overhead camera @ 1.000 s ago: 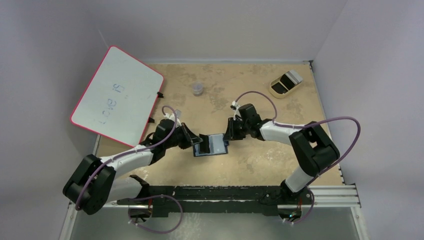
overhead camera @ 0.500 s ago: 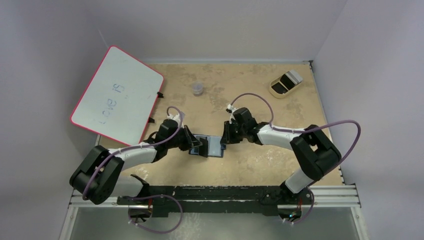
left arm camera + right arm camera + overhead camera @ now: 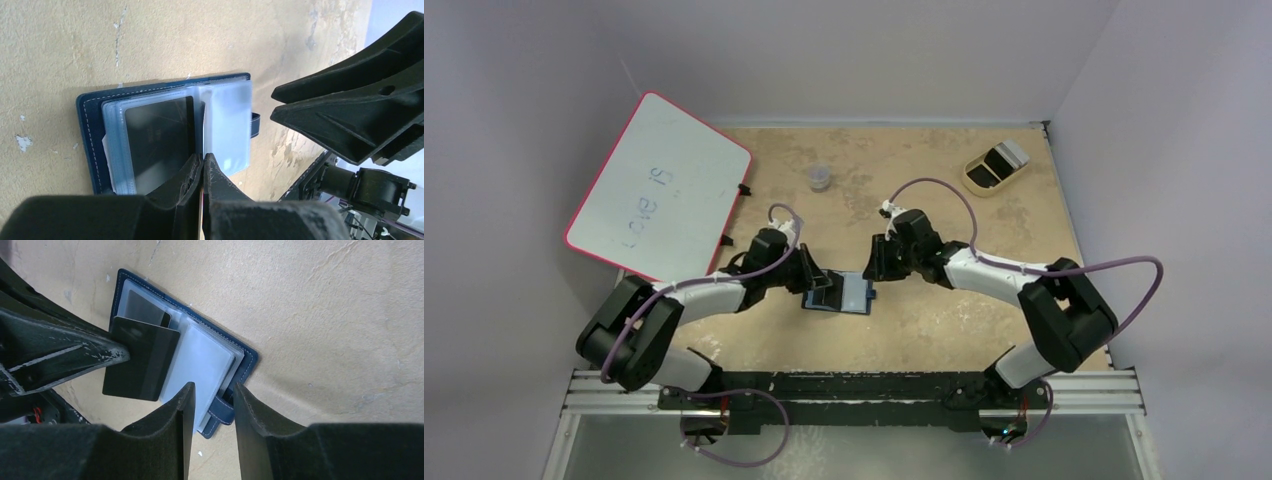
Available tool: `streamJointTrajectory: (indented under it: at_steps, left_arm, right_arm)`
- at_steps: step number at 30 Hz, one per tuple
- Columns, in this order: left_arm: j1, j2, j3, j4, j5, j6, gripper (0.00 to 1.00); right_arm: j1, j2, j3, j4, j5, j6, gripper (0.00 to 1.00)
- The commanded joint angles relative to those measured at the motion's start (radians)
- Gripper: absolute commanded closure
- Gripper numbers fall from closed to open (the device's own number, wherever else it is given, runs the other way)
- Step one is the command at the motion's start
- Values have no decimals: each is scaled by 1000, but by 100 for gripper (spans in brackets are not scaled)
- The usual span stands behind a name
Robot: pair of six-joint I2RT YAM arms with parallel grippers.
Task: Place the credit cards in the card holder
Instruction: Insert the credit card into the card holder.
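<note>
Two-arm card loading, insertion step. At far left a pink-edged whiteboard [image 3: 659,190] leans over the edge of the counter [image 3: 944,330], outside the work.

Left claw [image 3: 202,162]: clenched on a black credit card [image 3: 142,365], gripped by one edge. The card hangs just over the left page of the holder and is not yet in any pocket. The left wrist view shows it edge-on, so its long axis cannot be told with certainty. Its free edge faces the fold.

Card holder [image 3: 90,130]: it lies open and flat near the middle of the counter, between the two claws. Its long axis runs roughly left to right, and the fold runs from near to far. A dark card [image 3: 157,137] already sits in the left clear sleeve. The right sleeve [image 3: 200,365] looks empty. The snap tab [image 3: 222,412] points right, toward the right arm.

Right claw [image 3: 214,386]: released, with its fingers standing apart on either side of the snap tab. Whether it presses on the holder cannot be told.

At far right rear a tan tray [image 3: 994,168] stands well apart.

Next move, as judged: square the card's leading edge with a free sleeve mouth, then slide it in flat. The right claw should steady the holder so that it does not skid.
</note>
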Motion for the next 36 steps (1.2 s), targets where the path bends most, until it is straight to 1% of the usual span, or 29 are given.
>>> streamJointTrajectory:
  at_steps: [1, 7, 16, 25, 32, 34, 36]
  left_arm:
    - [6, 34, 41, 30, 20, 44, 100]
    - [6, 96, 36, 84, 28, 41, 100]
    - [6, 126, -4, 189, 43, 24, 100]
    - [6, 198, -41, 304, 55, -22, 100]
    - [6, 224, -66, 348, 40, -35, 100]
    - [6, 211, -79, 353, 12, -14, 100]
    - [6, 198, -71, 316, -23, 31, 100]
  right_arm:
    - [1, 28, 11, 69, -38, 14, 63]
    - [1, 79, 6, 89, -48, 8, 64]
    - [1, 77, -26, 75, 18, 13, 69]
    - [2, 98, -39, 105, 11, 33, 70]
    - [2, 83, -55, 120, 15, 61, 71]
    - [1, 76, -61, 127, 16, 67, 71]
    - [2, 76, -60, 125, 19, 67, 71]
